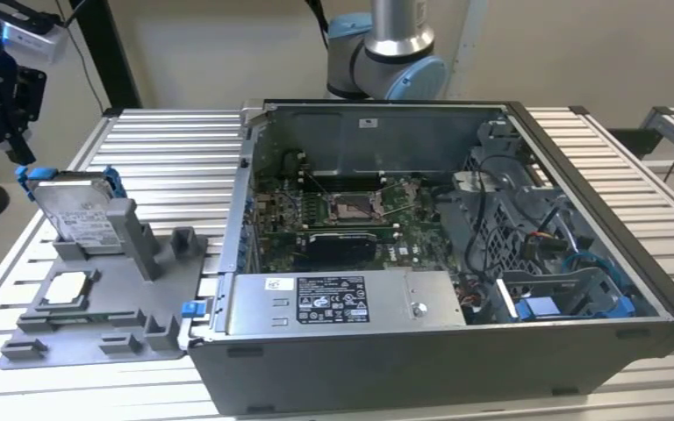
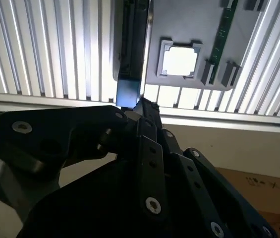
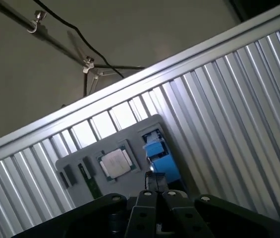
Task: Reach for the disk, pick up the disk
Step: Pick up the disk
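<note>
**Desk:** Where is the disk from your seat?

**Operator:** In the exterior view I see the disk (image 1: 80, 215) standing on edge in a slot of the grey fixture (image 1: 115, 338). Its label faces the camera and its blue frame runs along both sides. The fixture lies on the slatted table (image 1: 161, 149), at nine o'clock from the open computer case (image 1: 431, 368).

**Desk:** And the tool?

**Operator:** I have the gripper (image 1: 17, 156) at about eleven o'clock from the disk, pointing down at its upper blue corner and very near it. Whether they touch, I cannot tell.

**Desk:** Is it holding anything?

**Operator:** No. In both wrist views the fingers run together to one tip, clenched on nothing. In the second wrist view the gripper (image 2: 140, 105) ends just beside the blue end of the disk (image 2: 129, 93), which I see edge-on there. In the first wrist view the gripper (image 3: 155, 179) sits just beside the disk (image 3: 158, 156) again, by its blue frame.

**Desk:** Anything else nearby?

**Operator:** A small square silver chip (image 1: 68, 287) lies flat in its own pocket of the fixture, at six o'clock from the disk and apart from it. The arm's base (image 1: 384, 53) stands at twelve o'clock behind the case.
</note>
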Robot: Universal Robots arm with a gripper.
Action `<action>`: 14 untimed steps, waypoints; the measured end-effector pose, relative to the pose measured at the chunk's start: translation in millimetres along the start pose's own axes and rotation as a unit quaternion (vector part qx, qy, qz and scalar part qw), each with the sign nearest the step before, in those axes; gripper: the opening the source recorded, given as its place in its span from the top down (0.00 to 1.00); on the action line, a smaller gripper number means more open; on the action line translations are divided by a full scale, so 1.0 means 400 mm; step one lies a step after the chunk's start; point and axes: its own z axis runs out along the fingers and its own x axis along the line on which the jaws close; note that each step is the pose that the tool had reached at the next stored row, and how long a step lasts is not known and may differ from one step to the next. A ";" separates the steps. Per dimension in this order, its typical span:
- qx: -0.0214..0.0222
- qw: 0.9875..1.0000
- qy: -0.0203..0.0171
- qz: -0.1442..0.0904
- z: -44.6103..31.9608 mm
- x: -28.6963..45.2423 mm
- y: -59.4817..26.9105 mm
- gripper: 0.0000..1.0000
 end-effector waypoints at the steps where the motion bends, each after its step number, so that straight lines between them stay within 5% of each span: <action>1: 0.000 1.000 0.001 -0.007 0.000 0.000 0.000 1.00; 7: 0.002 0.998 0.002 -0.055 0.000 0.000 0.000 1.00; 14: 0.004 0.994 0.002 -0.113 0.001 0.000 0.000 1.00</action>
